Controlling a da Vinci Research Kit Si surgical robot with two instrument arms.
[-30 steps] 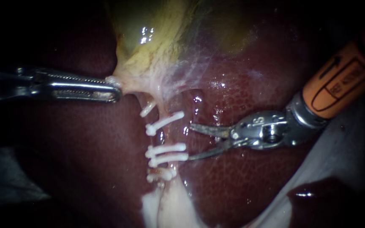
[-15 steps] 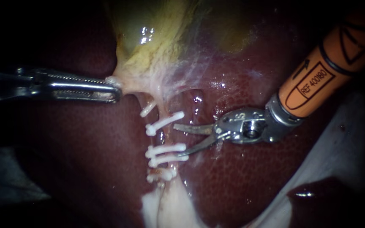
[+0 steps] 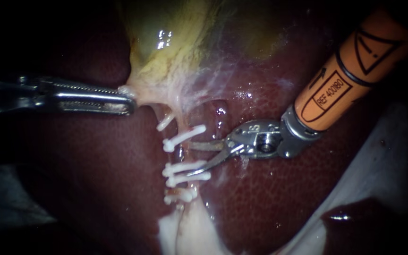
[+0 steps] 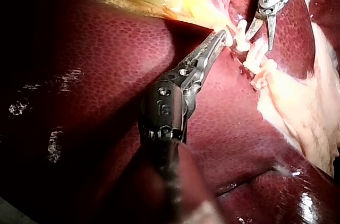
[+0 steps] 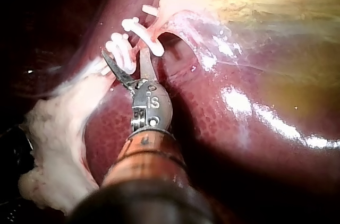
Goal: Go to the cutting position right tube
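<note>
A pale surface [image 3: 388,156] shows along the right edge of the endoscope view and runs as a band down toward the bottom middle. Whether it is cloth or bare counter cannot be told. A dimmer grey patch [image 3: 10,198] shows at lower left. The dark red liver [image 3: 270,208] lies directly on the pale surface and fills the middle of the frame. A second dark lobe [image 3: 360,222] rests on it in the lower right corner.
</note>
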